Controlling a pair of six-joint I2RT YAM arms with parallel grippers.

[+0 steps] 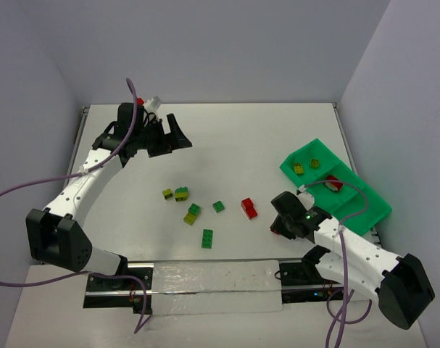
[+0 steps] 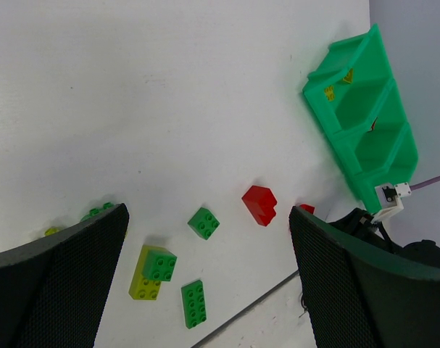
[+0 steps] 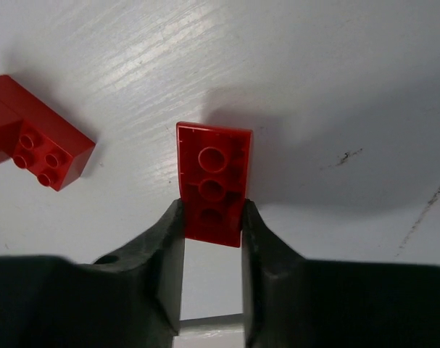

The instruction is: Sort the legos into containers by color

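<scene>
One right hand point(image 3: 211, 214) (angled low) pinches red lego point(image 3: 214, 163).

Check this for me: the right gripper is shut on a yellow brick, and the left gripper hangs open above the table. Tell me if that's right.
One thing is wrong: the brick in the right gripper is red, not yellow, as the right wrist view shows. The left gripper does hang open above the table.
</scene>
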